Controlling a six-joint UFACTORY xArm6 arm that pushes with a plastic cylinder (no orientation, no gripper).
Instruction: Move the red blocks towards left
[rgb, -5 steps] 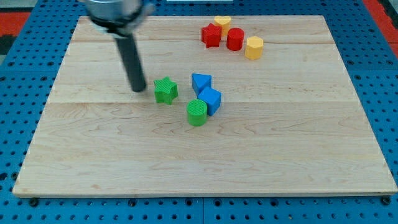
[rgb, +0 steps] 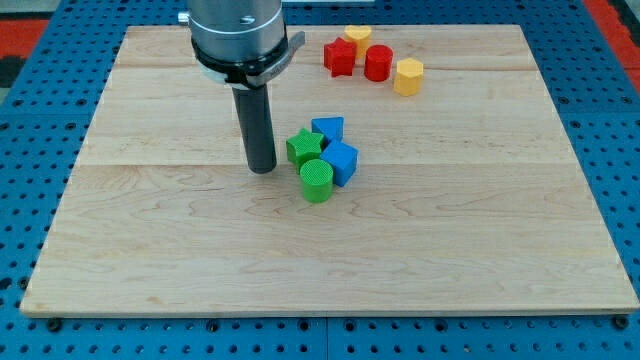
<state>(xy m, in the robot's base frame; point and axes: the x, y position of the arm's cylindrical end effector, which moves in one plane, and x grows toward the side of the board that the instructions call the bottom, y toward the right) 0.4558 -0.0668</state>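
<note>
We see a pale wooden table resting on a blue perforated base, with our arm entering from the view's top as a grey cylindrical housing that carries a straight dark rod. My tip rests on the table just to the view's left of the central cluster, close beside the green star-shaped block with a narrow gap showing between them. That cluster comprises the green star-shaped block, a green ribbed cylinder block below it, a blue triangular block at its upper right and a blue cube-like block at its right; all four sit packed together. The task's things lie well apart from my tip, near the view's top edge: a red star-shaped block and a red cylinder block stand side by side, with a yellow block just behind them and a yellow hexagonal block just right of the red cylinder block. Our arm carries no jawed end effector; it ends only in the rod.
</note>
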